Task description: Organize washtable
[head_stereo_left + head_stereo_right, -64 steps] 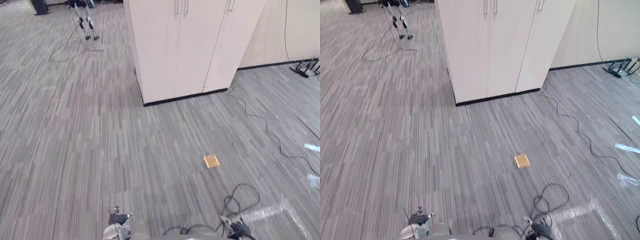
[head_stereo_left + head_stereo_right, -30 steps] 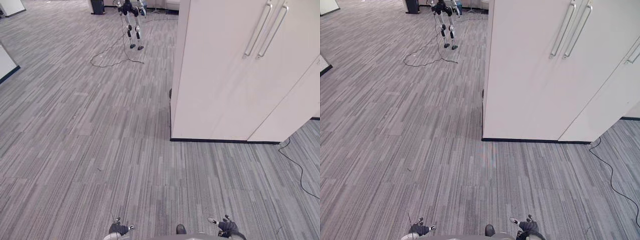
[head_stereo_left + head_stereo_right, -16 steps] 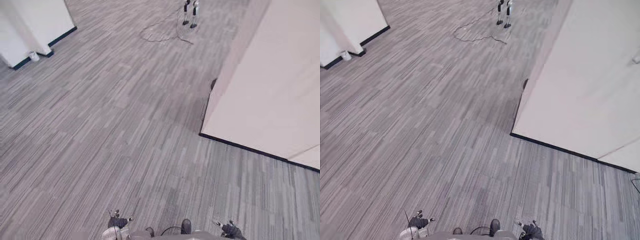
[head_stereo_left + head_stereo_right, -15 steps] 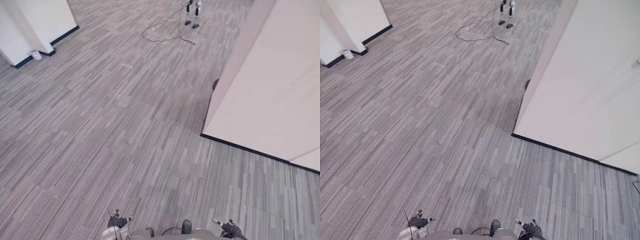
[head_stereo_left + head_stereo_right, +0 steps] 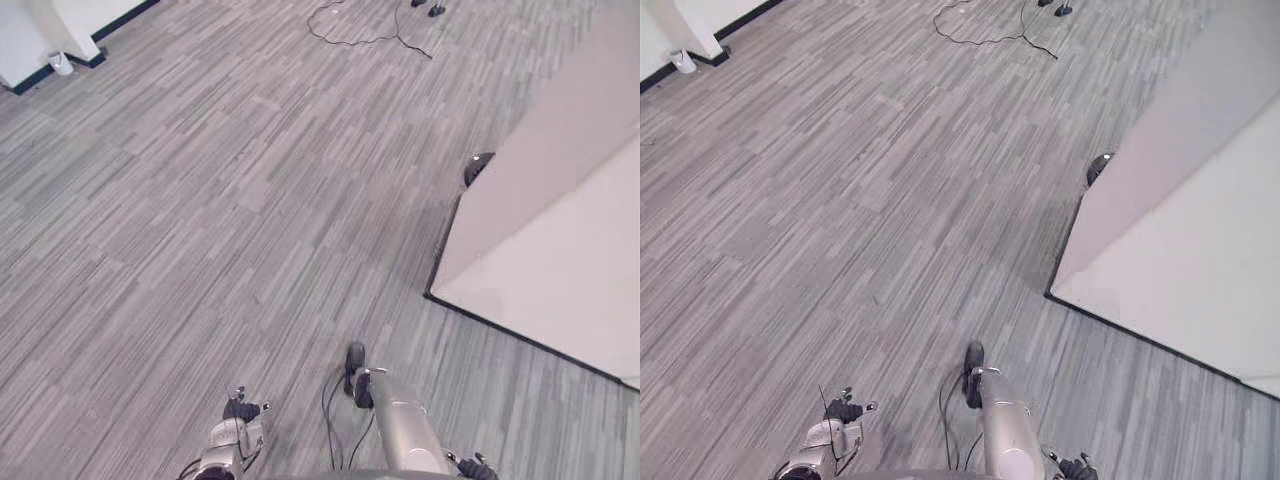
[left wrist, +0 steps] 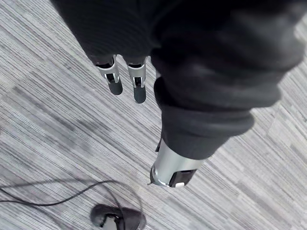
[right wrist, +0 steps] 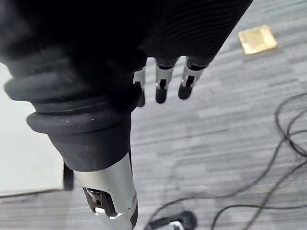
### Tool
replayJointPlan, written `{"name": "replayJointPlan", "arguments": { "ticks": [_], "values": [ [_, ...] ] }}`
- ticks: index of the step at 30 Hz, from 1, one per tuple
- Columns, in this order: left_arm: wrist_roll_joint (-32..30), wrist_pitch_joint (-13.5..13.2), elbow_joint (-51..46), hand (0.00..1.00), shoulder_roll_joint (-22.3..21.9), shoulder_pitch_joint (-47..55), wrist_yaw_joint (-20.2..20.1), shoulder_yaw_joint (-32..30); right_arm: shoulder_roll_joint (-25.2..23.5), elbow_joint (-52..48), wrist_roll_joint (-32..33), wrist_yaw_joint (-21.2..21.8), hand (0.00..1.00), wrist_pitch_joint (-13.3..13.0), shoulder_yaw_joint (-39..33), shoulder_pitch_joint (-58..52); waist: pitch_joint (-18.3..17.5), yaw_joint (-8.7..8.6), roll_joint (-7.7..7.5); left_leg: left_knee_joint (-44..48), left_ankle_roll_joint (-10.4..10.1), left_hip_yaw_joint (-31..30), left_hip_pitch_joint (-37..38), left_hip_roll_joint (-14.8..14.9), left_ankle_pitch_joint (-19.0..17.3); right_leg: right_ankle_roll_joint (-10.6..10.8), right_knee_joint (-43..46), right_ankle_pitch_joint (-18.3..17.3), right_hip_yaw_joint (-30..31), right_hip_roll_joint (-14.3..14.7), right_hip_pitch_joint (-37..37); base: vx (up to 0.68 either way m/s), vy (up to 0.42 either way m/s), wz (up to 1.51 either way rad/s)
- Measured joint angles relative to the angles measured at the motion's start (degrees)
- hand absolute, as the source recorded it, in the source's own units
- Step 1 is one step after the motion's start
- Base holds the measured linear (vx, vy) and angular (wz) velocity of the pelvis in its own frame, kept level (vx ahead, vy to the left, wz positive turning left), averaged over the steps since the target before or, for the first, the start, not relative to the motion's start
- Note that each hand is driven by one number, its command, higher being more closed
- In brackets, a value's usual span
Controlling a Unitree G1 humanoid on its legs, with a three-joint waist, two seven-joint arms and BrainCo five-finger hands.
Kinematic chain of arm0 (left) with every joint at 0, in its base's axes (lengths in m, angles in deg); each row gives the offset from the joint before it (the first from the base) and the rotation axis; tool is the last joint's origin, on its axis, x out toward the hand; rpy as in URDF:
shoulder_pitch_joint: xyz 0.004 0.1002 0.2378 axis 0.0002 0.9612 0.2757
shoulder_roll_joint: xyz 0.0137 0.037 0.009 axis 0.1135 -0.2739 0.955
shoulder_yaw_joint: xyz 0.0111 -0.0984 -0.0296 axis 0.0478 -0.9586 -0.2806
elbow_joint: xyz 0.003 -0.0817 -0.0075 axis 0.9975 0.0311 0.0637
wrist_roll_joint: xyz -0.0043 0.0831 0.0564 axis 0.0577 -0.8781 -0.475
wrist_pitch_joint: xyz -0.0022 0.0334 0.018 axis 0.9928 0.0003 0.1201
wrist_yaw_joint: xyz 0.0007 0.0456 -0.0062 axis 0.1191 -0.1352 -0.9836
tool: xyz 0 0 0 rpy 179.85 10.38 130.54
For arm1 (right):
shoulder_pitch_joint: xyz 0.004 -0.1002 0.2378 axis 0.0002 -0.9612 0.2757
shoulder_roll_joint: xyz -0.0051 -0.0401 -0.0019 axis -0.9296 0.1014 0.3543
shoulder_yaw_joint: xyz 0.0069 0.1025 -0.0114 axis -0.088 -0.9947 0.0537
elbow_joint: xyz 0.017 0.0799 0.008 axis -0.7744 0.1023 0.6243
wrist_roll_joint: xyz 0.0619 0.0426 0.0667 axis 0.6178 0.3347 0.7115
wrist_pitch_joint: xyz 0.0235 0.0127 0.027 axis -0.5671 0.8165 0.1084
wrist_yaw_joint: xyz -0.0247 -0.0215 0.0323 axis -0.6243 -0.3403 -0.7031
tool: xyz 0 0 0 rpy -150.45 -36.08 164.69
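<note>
— While they are hanging near at the robot's sides, the left hand [image 6: 114, 79] and right hand [image 7: 161, 85] are carrying nothing, fingers relaxed and straight.
— Where the washtable is standing, I cannot tell. I'm judging it best to be steering clear of the white cabinet [image 5: 560, 260] at the far right.

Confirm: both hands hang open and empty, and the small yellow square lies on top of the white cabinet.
No: the small yellow square lies on the grey striped carpet, not the white cabinet, as the right wrist view shows. The left hand and right hand do hang open, empty.
</note>
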Motion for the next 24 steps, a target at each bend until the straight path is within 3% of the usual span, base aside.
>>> {"name": "replayJointPlan", "arguments": {
  "ticks": [1,2,3,4,5,6,8,9,11,13,14,15,16,17,18,19,20,21,22,23,24],
  "values": [
    [0.1,0.0,-0.8,0.0,-1.3,0.8,-0.1,-3.0,-0.5,-1.7,0.0,0.0,0.0,0.3,0.4,0.0,0.0,0.25,0.07,9.8,-0.4,1.5,-3.7,0.2,14.1,-0.3,-1.7,-2.6,1.2,2.1,4.7,1.09,-0.213,-0.33],
    [0.2,0.0,-0.8,0.0,-1.7,1.8,-0.1,-3.9,-0.8,-2.2,0.3,0.0,0.0,0.1,1.0,0.1,0.0,0.64,0.25,15.5,-1.4,1.6,-5.8,0.9,16.5,-0.5,-3.7,-3.1,2.2,3.4,7.7,0.91,-0.162,-0.73],
    [0.3,0.0,-1.3,0.0,-1.7,2.9,-0.3,-3.9,-0.5,-2.7,0.2,-0.3,0.0,-0.1,1.6,0.1,0.2,0.97,0.45,29.6,-0.8,3.3,-11.0,3.2,13.3,-0.9,-8.6,-3.5,4.6,6.4,14.8,0.7,-0.094,-0.72],
    [0.3,0.0,-1.9,0.0,-1.6,3.6,-0.3,-3.9,-0.4,-2.8,0.8,-0.3,0.0,-0.1,2.5,0.1,0.3,1.53,0.19,34.7,-0.1,4.4,-13.2,3.6,11.0,-1.0,-10.8,-3.6,6.3,7.5,18.4,0.83,-0.072,-1.04],
    [0.3,0.0,-3.0,0.0,-1.5,4.8,-0.4,-3.8,-0.5,-3.3,1.8,-0.5,0.0,-0.4,4.2,0.3,0.4,2.3,-1.09,40.6,2.7,6.4,-17.5,4.0,5.9,-1.0,-15.0,-3.6,10.0,8.3,24.9,0.77,-0.003,-1.03],
    [0.4,-0.1,-4.5,0.0,-0.8,5.4,-0.3,-3.7,-0.5,-3.4,2.5,-0.7,0.0,-0.6,6.1,1.0,0.3,3.1,-1.9,41.6,4.1,8.1,-21.1,4.1,2.7,-1.0,-17.6,-3.6,12.8,8.2,29.3,0.74,0.032,-1.26],
    [1.2,-0.5,-4.8,0.0,-0.2,5.8,-0.2,-3.7,-0.2,-3.4,3.1,-1.0,0.0,-1.3,10.0,3.2,0.5,4.97,-2.26,37.6,5.0,8.9,-27.9,4.3,-1.0,-1.0,-20.8,-3.6,18.6,8.0,35.2,0.65,0.146,-1.51],
    [3.0,-1.3,-5.7,0.0,-0.1,6.4,-0.1,-3.8,0.2,-3.6,3.2,-1.0,0.0,-1.3,12.7,5.3,0.6,5.87,-2.09,29.3,4.3,6.9,-33.2,4.2,-2.2,-0.9,-22.8,-4.7,22.5,7.1,39.2,0.72,0.285,-1.74],
    [3.2,-1.9,-6.5,0.0,0.6,6.5,0.0,-3.7,0.2,-5.0,3.0,-1.0,0.0,-1.4,15.2,6.8,0.7,7.02,-2.36,16.1,3.0,4.7,-36.7,3.1,-1.5,1.0,-24.0,-8.1,25.0,4.6,42.6,0.58,0.316,-1.32],
    [3.5,-2.0,-6.4,0.0,0.6,7.7,0.3,-3.7,1.3,-7.6,2.2,-1.1,0.0,-1.7,17.0,7.2,-0.2,7.33,-0.44,-5.6,-3.2,-0.1,-39.5,3.7,2.8,3.7,-25.8,-13.7,27.7,2.0,47.5,0.59,0.485,-0.93],
    [3.7,-2.0,-6.3,0.0,0.4,8.3,0.4,-3.6,2.0,-7.9,1.8,-1.3,0.0,-1.7,17.0,7.0,-0.9,7.57,0.71,-8.8,-4.7,-1.6,-41.8,5.4,3.4,4.1,-26.4,-15.8,28.6,1.5,49.2,0.61,0.635,-0.84],
    [4.2,-2.0,-5.9,0.0,1.1,9.0,1.1,-3.7,1.9,-7.8,1.3,-1.5,0.0,-1.7,17.0,7.4,-1.3,9.03,0.48,-2.0,-6.1,0.4,-44.1,6.2,8.8,4.4,-26.9,-18.9,31.0,-0.2,51.8,0.61,0.614,-0.78],
    [4.2,-2.0,-4.7,0.0,2.0,9.0,1.4,-3.8,1.6,-7.7,1.0,-1.3,0.0,-1.8,17.3,7.6,-1.8,9.49,-1.41,2.8,-4.9,1.6,-45.8,5.4,10.3,4.4,-25.7,-19.0,32.4,-2.2,51.9,0.74,0.691,-0.67],
    [4.2,-1.9,-4.1,0.0,2.6,9.0,1.6,-4.0,1.6,-7.0,0.6,-1.3,0.0,-2.2,17.8,8.0,-1.9,9.63,-2.34,6.6,-2.1,1.5,-47.0,4.7,10.7,5.3,-23.3,-17.6,32.9,-3.1,51.0,0.78,0.639,-0.36],
    [4.1,-1.7,-3.5,0.0,2.9,9.3,1.7,-4.6,1.4,-6.2,0.6,-1.3,0.0,-2.4,18.5,9.3,-2.0,9.73,-3.72,11.0,2.3,2.3,-47.3,3.7,8.7,6.2,-19.8,-15.1,33.5,-4.5,50.4,0.82,0.614,-0.18],
    [4.1,-1.6,-2.7,0.0,2.9,9.5,1.9,-5.9,1.1,-5.7,0.1,-1.2,0.0,-2.5,18.6,9.0,-3.0,9.59,-5.44,13.8,4.1,4.4,-46.7,2.6,6.4,7.8,-15.9,-11.1,33.9,-5.8,49.3,0.71,0.489,-0.08],
    [4.1,-1.6,-2.7,0.0,3.1,9.7,2.0,-6.2,0.9,-5.7,0.0,-1.2,0.0,-2.6,18.6,9.0,-3.4,9.62,-6.08,14.8,4.7,5.6,-46.2,2.2,6.0,8.3,-13.6,-8.4,34.2,-6.2,48.7,0.7,0.434,-0.09],
    [4.0,-1.7,-2.8,0.0,3.4,10.0,2.4,-6.5,0.4,-5.6,-0.3,-1.1,0.0,-3.0,18.1,9.1,-3.3,9.75,-6.31,19.4,5.3,7.4,-45.5,2.3,5.7,9.3,-7.9,-1.0,35.2,-5.5,47.3,0.6,0.418,-0.05],
    [3.8,-1.7,-2.8,0.0,3.3,10.7,2.5,-5.8,-0.2,-4.5,-0.4,-1.0,0.0,-3.7,17.4,7.8,-3.8,8.94,-6.23,15.6,6.1,8.4,-42.0,0.3,3.2,16.5,-0.3,8.1,35.3,-4.6,45.3,0.52,0.395,-0.02],
    [3.8,-1.7,-2.9,0.0,3.2,11.4,2.4,-5.0,-0.3,-4.1,-0.3,-0.8,0.0,-4.0,17.1,6.8,-4.1,8.6,-5.28,11.8,7.0,8.3,-38.4,0.0,-1.6,21.1,5.0,11.2,35.2,-3.5,43.5,0.42,0.331,0.3],
    [3.4,-1.5,-2.8,0.0,4.8,11.4,2.4,-3.6,-1.5,-2.2,0.2,-0.7,0.0,-4.0,16.5,6.1,-4.2,7.41,-7.39,11.2,7.7,8.7,-35.8,-2.2,-3.2,22.9,19.3,9.9,35.0,-2.4,37.5,0.33,0.179,0.29]
  ]
}}
